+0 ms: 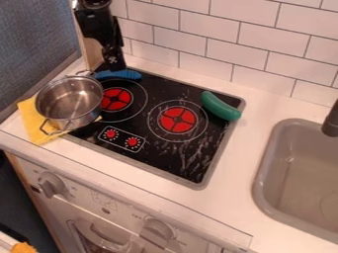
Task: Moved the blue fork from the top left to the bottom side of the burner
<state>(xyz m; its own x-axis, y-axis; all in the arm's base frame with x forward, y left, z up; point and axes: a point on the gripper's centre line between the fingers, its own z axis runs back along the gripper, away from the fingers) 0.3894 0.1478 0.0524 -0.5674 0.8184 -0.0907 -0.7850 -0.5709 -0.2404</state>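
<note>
Fork [125,74], hob's back edge [178,80] (tight), pincer [114,67] near

No readable text (marks [104,199] on the oven panel [84,193] are too small).

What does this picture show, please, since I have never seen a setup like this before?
It is one view, from a fixed camera looking down at a slant on a toy kitchen. The black machine at the upper left is a robot arm. At its lower end is its pincer, right at the blue fork by the back edge of the black stovetop; I cannot tell whether it grips the fork. The stovetop has two burners with red centres, and a green toy vegetable lies near its right edge. To the left, a metal pot stands partly over a yellow cloth. At the right is a grey sink.
</note>
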